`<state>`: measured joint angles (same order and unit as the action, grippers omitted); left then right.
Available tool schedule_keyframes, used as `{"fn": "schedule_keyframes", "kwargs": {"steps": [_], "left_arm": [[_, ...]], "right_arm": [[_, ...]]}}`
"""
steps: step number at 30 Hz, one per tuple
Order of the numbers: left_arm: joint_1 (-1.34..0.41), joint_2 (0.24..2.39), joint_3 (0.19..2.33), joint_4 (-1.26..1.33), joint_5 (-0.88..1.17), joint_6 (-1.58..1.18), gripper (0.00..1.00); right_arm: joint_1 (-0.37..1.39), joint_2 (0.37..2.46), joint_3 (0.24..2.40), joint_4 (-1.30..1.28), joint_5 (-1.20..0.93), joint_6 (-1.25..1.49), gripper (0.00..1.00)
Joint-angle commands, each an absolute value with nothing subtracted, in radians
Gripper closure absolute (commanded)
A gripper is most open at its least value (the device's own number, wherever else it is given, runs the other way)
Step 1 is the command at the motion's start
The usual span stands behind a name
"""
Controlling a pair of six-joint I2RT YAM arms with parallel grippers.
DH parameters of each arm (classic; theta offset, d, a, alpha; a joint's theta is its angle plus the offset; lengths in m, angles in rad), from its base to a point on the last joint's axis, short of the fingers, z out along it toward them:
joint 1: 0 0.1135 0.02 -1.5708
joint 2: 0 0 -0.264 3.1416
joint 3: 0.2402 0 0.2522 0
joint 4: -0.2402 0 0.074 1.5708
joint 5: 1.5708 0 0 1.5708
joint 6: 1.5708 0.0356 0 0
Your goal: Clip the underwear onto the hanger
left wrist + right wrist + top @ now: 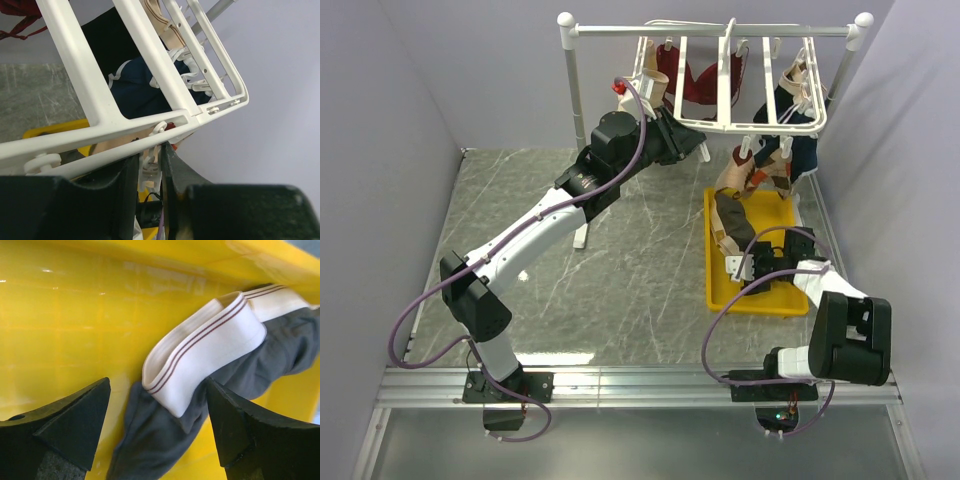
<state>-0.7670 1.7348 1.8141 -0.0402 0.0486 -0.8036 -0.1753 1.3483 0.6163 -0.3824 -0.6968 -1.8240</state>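
Right hand sits low in the yellow tray, fingers wide apart, straddling the underwear, which is grey fabric with a white striped band, lying in the tray on the worktop. Left hand is up under the front rail of the hanger, fingers nearly together, pinched on a dangling clip. Other garments hang from the hanger
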Motion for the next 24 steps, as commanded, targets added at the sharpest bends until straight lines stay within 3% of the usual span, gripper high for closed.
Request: {"fn": "schedule_keyframes", "kwargs": {"steps": [1, 10, 15, 18, 19, 24], "left_arm": [[-0.772, 1.743, 1.810, -0.014, 0.095, -0.815, 1.00], [-0.765, 1.746, 1.804, -0.014, 0.103, -0.815, 1.00], [-0.762, 1.750, 1.805, -0.011, 0.106, -0.819, 1.00], [-0.761, 1.749, 1.805, -0.011, 0.106, -0.818, 1.00], [-0.759, 1.749, 1.804, -0.012, 0.107, -0.816, 1.00], [-0.755, 1.741, 1.786, -0.012, 0.107, -0.815, 1.00]], "right_arm": [[-0.183, 1.324, 0.571, -0.183, -0.759, -1.855, 0.16], [-0.184, 1.353, 0.440, 0.216, -0.816, -1.776, 0.15], [-0.196, 1.414, 0.472, 0.227, -0.799, -1.775, 0.18], [-0.207, 1.404, 0.494, 0.218, -0.831, -1.744, 0.35], [-0.209, 1.390, 0.506, 0.195, -0.842, -1.727, 0.47], [-0.209, 1.229, 0.558, 0.008, -0.925, -1.658, 0.81]]}}
